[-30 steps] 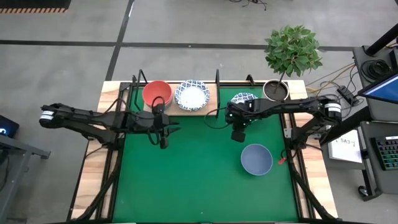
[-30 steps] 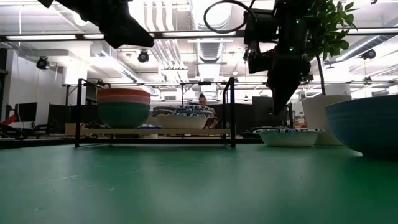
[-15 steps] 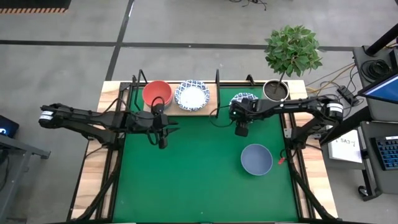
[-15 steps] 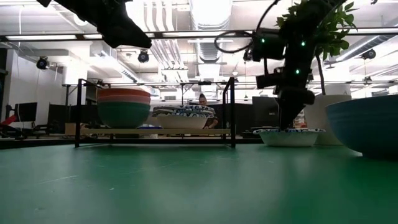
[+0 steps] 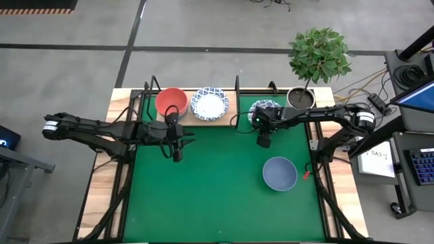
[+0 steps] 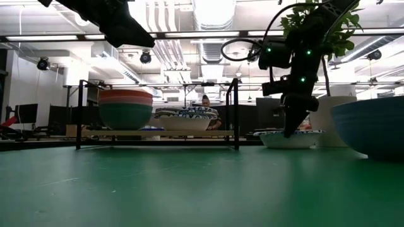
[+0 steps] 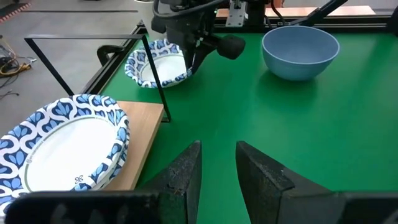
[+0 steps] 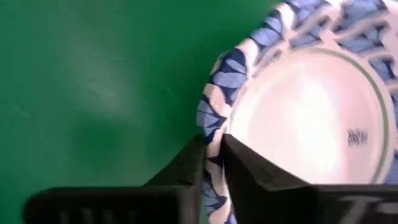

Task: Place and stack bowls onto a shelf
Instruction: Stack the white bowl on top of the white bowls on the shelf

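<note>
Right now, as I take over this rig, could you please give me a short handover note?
Right gripper: shut on the rim of the patterned bowl that sits on the mat right of the shelf, near the plant pot.
Left gripper: open, empty, hanging over the mat in front of the shelf.
On the shelf: a stack with the red bowl on top, and a patterned stack beside it.
On the mat: the grey-blue bowl, untouched.
Done: both shelf stacks.
Left: shelve the gripped bowl, then the grey-blue one.
</note>
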